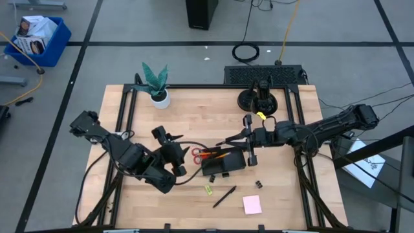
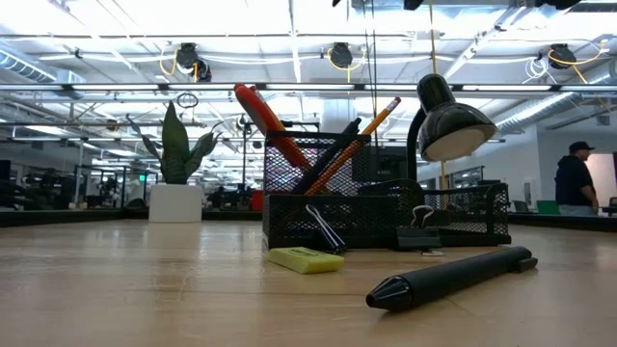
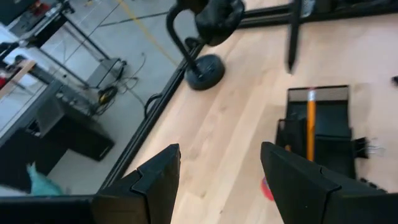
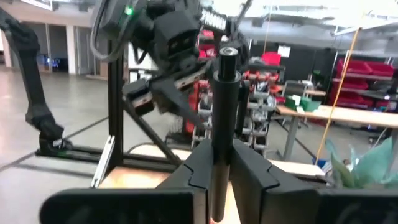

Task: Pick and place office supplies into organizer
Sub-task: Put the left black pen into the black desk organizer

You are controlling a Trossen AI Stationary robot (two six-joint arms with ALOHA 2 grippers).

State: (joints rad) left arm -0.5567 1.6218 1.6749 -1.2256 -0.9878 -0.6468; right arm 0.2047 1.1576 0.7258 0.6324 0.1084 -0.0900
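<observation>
Organizer [image 1: 223, 163]: low black mesh tray, set just past the tabletop [image 1: 194, 116] centre toward 5 o'clock in the high view; the low view shows a taller mesh cup at one end and lower bins beside it.
Contents: red-handled scissors [image 2: 270, 123], an orange pencil [image 2: 359, 137] and a dark pen lean out of the tall cup; from above the red handles point toward 9 o'clock.
Right hand [image 1: 248, 139]: over the organizer's 1 o'clock corner, closed narrow on a black pen [image 4: 222, 124]; its wrist view shows the pen upright between the fingers [image 4: 252, 168].
Left hand [image 1: 169, 150]: at the organizer's 9 o'clock side, spread wide, holding nothing; its wrist view looks past both fingers [image 3: 155, 177] onto the tray and pencil.
Loose pen [image 1: 224, 196]: lying on the wood at 6 o'clock of the organizer; thick and matte black in the low view.
Yellow-green piece [image 1: 208, 189]: just at 9 o'clock of the loose pen; the low view shows a flat block.
Clips [image 1: 258, 185]: small, black, two at 6 o'clock and one at 4 o'clock of the organizer.
Pink pad [image 1: 251, 204]: square, near the 6 o'clock edge.
Only the low view shows: a person [image 2: 578, 178] in the room behind.
</observation>
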